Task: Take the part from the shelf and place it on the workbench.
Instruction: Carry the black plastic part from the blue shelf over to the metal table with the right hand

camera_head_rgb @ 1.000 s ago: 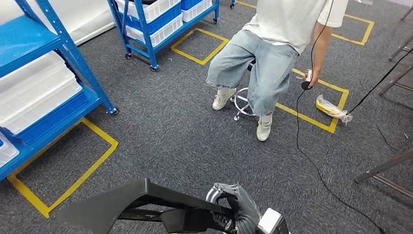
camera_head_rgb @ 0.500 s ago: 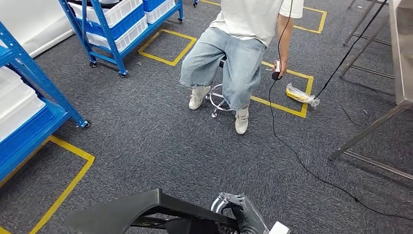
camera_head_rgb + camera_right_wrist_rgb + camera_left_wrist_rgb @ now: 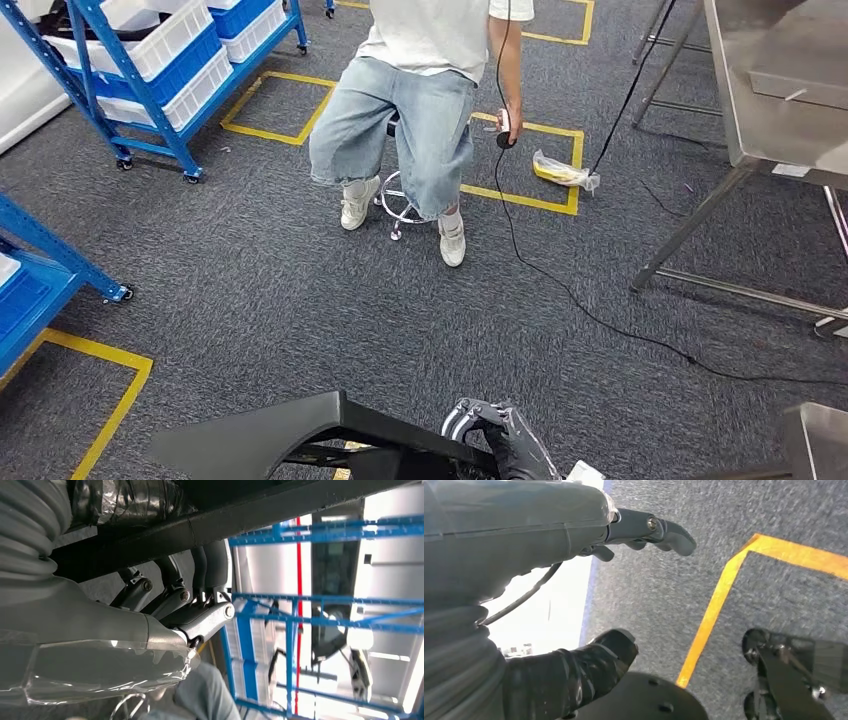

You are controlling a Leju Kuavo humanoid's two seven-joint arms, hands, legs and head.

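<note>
Right hand (image 3: 500, 440) fingers clamped on black part (image 3: 270, 440); left hand (image 3: 524, 555) fingers apart; part may strike seated person (image 3: 410, 90) before reaching desk (image 3: 780, 90)

A person (image 3: 420, 90) sits on a stool (image 3: 400, 205) on grey carpet (image 3: 300, 300), holding a corded controller (image 3: 503, 128). Its black cable (image 3: 600, 318) trails across the floor. A yellow bag (image 3: 560, 172) lies on a yellow tape line (image 3: 520, 200) near the stool.

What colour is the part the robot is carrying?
Black; the part shows best in the head view, gripped by the right hand.
</note>
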